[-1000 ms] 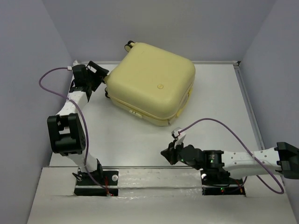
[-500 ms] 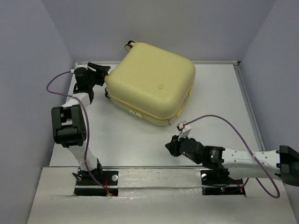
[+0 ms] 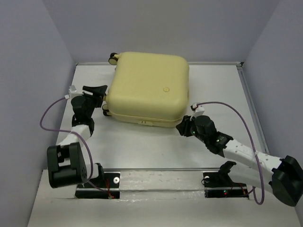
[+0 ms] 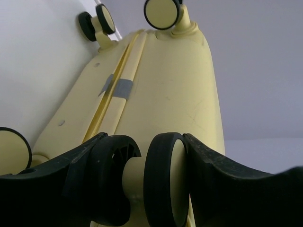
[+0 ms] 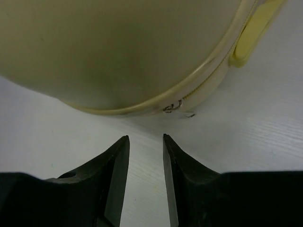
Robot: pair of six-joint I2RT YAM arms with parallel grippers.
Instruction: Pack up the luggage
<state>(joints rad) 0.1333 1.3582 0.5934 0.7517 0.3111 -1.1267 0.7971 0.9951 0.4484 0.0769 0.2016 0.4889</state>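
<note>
Top view first: the pale yellow hard-shell suitcase [image 3: 149, 87] lies flat and closed in the upper middle of the frame on the white counter [image 3: 142, 146], wheeled end toward the left. The left fingers [image 3: 100, 91] are tucked against its left side. The right fingers [image 3: 182, 126] sit just off its lower right corner. Both arms are close, but only the right one faces the zip side. Grey walls box the counter in, and the case's far edge is near the back wall, so there's little room up there.

Left wrist view: the fingers are closed in on a black-and-cream twin caster [image 4: 163, 182] at bottom centre, one pressed on each outer face, so they've got hold of that wheel. The shell runs away toward the top of the frame, with a grey tape patch [image 4: 124, 87] over the seam.

Right wrist view: fingers parted a little, narrow gap, nothing in it. The small metal zipper pull [image 5: 173, 108] hangs dead ahead just past the tips, with bare counter between. The seam curves off to the upper right by the yellow side handle [image 5: 251, 38]. My guess is the next move is a short straight reach onto that pull. The smooth shell could slide, which is probably why the left holds the wheel.
</note>
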